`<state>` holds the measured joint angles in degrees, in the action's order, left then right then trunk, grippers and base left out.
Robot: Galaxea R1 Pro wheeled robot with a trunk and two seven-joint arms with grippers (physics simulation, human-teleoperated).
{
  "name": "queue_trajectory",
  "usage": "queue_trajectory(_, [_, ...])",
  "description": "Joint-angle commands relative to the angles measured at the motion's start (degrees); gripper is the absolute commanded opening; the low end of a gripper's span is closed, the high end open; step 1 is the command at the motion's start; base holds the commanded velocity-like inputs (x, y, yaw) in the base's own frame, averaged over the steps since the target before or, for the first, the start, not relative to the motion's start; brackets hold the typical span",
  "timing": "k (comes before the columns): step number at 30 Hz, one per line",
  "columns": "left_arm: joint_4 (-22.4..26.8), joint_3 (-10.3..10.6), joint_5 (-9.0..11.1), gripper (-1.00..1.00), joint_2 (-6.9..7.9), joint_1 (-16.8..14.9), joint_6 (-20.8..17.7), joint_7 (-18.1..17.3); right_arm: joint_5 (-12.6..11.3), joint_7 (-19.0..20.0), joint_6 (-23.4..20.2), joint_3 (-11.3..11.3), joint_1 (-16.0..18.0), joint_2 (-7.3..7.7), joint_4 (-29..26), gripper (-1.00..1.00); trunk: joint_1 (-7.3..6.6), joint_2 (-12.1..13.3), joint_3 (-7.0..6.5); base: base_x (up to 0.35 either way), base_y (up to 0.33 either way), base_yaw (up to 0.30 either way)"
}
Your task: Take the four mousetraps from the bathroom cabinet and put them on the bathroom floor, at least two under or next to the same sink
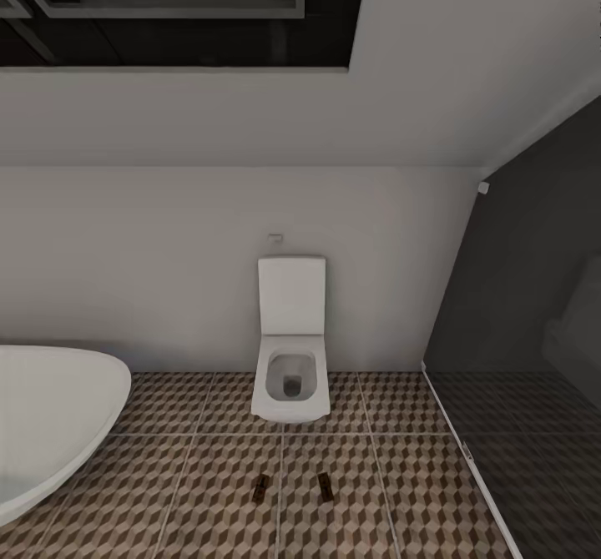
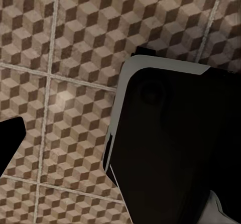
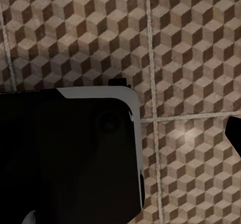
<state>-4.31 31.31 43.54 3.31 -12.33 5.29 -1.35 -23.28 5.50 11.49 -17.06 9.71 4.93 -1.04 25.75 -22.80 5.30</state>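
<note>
Nearest your head camera, 2 mousetraps lie on the bathroom floor (image 1: 209, 475), a left mousetrap (image 1: 260, 488) and a right mousetrap (image 1: 325, 485), small flat brown boards with dark metal parts, apart from each other and both a little in front of the toilet (image 1: 290, 375). That toilet is square, white and smooth, with its lid up against the pale wall. You see the curved white rim of the bathtub (image 1: 58, 417) at the left, and darker grey-tinted shower tiles (image 1: 534, 459) beyond a thin white edge at the right. Your left wrist camera looks down on cube-patterned tiles in brown, beige and cream with pale grout, with a dark, pale-edged robot body (image 2: 175, 143) across much of the picture; you cannot tell how the left fingers stand. Your right wrist camera shows the same tiles and dark body (image 3: 70, 158); the right fingers' state cannot be told either.
</note>
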Motion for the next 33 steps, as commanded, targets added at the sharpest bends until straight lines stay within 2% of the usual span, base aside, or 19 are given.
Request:
queue_trajectory(1, [-0.18, 0.42, 0.33, 1.0, -0.08, -0.07, 0.27, -0.14, -0.61, 0.31, 0.18, -0.34, 0.05, 0.01, 0.07, 1.0, 0.03, -0.12, 0.06, 0.0, 0.0, 0.0])
queue_trajectory(33, [-0.17, 0.42, 0.32, 1.0, -0.32, -0.07, 0.25, -0.14, -0.63, 0.3, 0.12, -0.34, 0.04, -0.08, 0.07, 1.0, 0.03, -0.12, -2.64, 0.0, 0.0, 0.0])
